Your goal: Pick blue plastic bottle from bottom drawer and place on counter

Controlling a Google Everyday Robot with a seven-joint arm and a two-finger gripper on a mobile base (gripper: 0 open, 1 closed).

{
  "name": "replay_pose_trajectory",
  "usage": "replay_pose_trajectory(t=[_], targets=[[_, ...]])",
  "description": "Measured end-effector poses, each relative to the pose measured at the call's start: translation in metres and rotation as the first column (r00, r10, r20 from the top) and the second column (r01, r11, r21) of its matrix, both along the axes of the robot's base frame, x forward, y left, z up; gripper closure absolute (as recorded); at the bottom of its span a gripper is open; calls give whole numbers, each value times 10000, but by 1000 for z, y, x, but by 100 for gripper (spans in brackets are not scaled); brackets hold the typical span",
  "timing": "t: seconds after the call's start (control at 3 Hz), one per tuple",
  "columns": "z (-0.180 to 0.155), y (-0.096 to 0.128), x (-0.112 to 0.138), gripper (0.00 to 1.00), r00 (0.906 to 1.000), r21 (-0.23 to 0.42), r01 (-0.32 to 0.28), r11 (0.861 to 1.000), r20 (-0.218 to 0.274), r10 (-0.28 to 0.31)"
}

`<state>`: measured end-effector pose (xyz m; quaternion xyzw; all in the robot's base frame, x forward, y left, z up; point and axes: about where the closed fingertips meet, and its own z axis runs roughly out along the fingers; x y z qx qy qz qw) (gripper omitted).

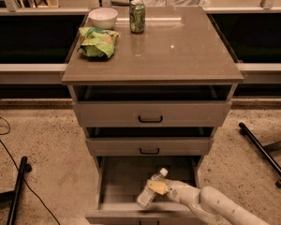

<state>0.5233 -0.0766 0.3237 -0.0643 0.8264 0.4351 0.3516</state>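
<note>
Speckled beige floor (47, 139) all round the drawer cabinet (150, 114), black stand legs (263, 150) off to its right, black pole (17, 191) left, dark recess (28, 41) behind; gripper (156, 187) low inside it, clamping blue plastic bottle (146, 197)

Surface (178, 55): flat, glossy grey-brown sq top of the drawer cabinet, overhangs the sides a bit, small light glints near centre. 3 things on it, all in the back-left part as seen. White bowl (103, 18) upright at the back-left corner. Green soda can (137, 16) upright just R of the bowl, near the back edge, not touching the bowl. Crumpled green packet (98, 42) right in front of the bowl by the L edge; contact w/ bowl unclear. Gripper (155, 188) is low in the bottom drawer (117, 182), at the blue plastic bottle (147, 197), well below the surface
</note>
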Motion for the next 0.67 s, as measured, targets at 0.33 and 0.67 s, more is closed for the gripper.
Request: replay_pose_trajectory(t=[0.33,0.67], targets=[[-4,2,-1,100,9996,-519,-217,9984,176,226],[24,4,-7,100,9855,-1645,-668,9841,1431,908]])
